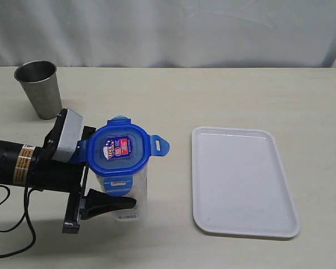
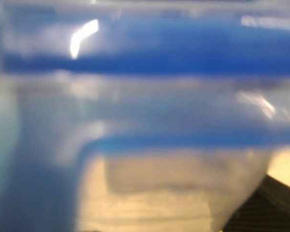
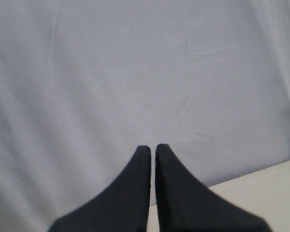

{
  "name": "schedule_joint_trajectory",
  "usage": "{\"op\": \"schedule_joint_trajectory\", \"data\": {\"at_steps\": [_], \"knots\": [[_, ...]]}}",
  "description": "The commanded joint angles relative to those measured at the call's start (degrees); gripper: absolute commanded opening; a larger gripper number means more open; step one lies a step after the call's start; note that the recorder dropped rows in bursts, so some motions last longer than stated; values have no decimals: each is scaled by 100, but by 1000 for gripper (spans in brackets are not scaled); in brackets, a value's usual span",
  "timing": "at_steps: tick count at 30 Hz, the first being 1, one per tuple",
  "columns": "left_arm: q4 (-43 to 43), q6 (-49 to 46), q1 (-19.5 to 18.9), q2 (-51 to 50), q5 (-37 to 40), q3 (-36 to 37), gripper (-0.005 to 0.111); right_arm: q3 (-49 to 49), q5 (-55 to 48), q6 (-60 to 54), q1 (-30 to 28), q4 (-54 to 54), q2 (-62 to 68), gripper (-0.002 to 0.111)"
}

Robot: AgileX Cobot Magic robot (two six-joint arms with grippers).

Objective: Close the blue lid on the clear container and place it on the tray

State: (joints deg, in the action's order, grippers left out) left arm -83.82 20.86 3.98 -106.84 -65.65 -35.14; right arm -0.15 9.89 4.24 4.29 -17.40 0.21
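We're looking at a pale cream table point(image 1: 173, 95), matte and plain, running right across the exterior view. Behind its far edge we see a white cloth backdrop point(image 1: 173, 31) hanging in soft folds, faintly creased. The light is even and gentle, and we pick out only soft, faint shadows on the table.
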Motion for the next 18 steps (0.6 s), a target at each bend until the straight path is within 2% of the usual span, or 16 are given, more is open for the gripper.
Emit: {"op": "schedule_joint_trajectory", "data": {"at_steps": [1,7,9,14,18], "knots": [[49,41,-23,59,-122,-33,0,-381,-350,54,-14,79,-21,4],[187,2,-23,59,165,-33,0,-1756,-1584,-128,-14,79,637,5],[222,-98,-23,59,332,-33,0,-2222,-2023,-345,-14,-84,1063,8],[379,-170,-23,59,667,-33,0,-3545,-2920,-1614,-14,-769,2294,25],[475,-170,-23,48,667,-33,0,-4601,-4146,-2382,-14,-1393,3501,27]]}}
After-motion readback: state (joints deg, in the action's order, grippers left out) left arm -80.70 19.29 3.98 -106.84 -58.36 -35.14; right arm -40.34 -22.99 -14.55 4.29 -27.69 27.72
